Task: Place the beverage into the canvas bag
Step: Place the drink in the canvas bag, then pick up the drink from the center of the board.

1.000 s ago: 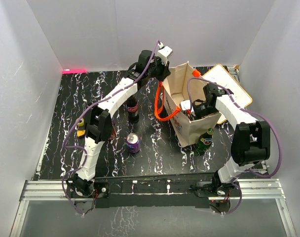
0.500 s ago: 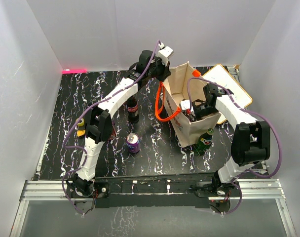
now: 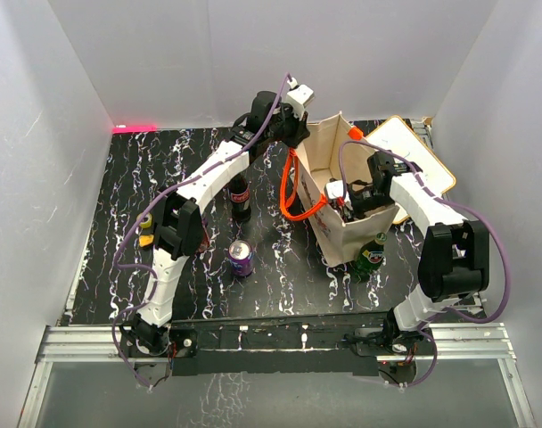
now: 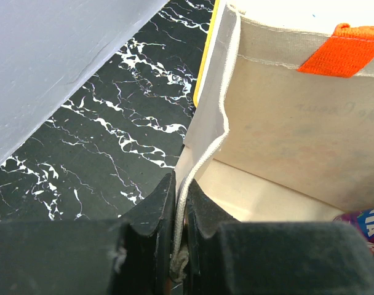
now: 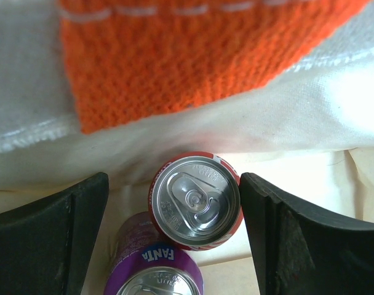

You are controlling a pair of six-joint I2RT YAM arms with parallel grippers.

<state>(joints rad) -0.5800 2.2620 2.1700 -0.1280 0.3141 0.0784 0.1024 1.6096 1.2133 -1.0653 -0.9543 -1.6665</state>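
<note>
The red can (image 5: 196, 200) stood in the bag (image 3: 342, 234), purple can (image 5: 153, 276) at its 7 o'clock, between the spread jaws of the right hand (image 5: 173, 184) — untouched. Best exit seemed a straight lift, clear of the handle (image 5: 193, 55), while the left hand (image 4: 179, 246) pinched the bag open.

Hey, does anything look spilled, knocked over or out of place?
Nothing stands out. The left gripper pinches the rim of the canvas bag, the red can stands upright inside it under the open right gripper, and nothing has spilled.
</note>
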